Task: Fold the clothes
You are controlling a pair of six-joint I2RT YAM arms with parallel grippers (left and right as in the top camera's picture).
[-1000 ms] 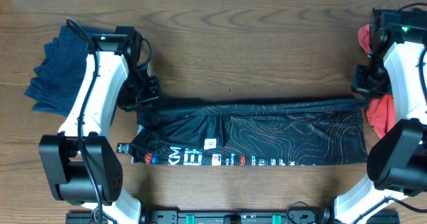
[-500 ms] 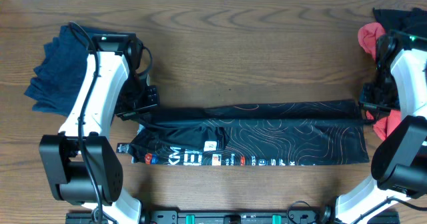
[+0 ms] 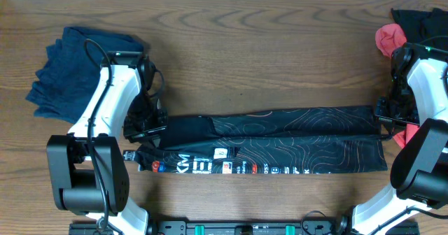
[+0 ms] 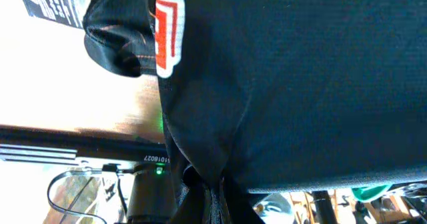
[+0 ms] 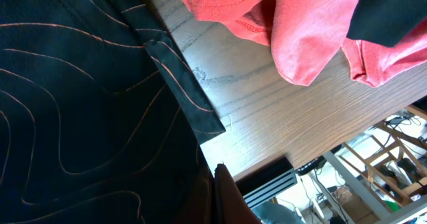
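Note:
A long black jersey [image 3: 280, 147] with thin orange contour lines and white logos lies stretched across the table's near half, its far edge lifted and doubled over. My left gripper [image 3: 145, 131] is shut on its left end, and the left wrist view shows black fabric [image 4: 300, 84] pinched between the fingers [image 4: 200, 201]. At the other end my right gripper [image 3: 381, 119] is shut on the jersey's corner; the right wrist view shows the contour-lined cloth [image 5: 80, 104] running into the jaws. A navy garment [image 3: 63, 74] lies crumpled at the far left.
Coral-red pieces [image 3: 390, 39] and a dark piece [image 3: 420, 17] are heaped at the far right behind my right arm, with more coral cloth [image 3: 400, 133] close by the jersey's right end. The right wrist view has coral fabric [image 5: 300, 31] on bare wood [image 5: 253, 111].
Both grippers have moved toward the table's near edge, each carrying its end of the jersey's far edge over the lower part. The band of cloth now looks narrower.

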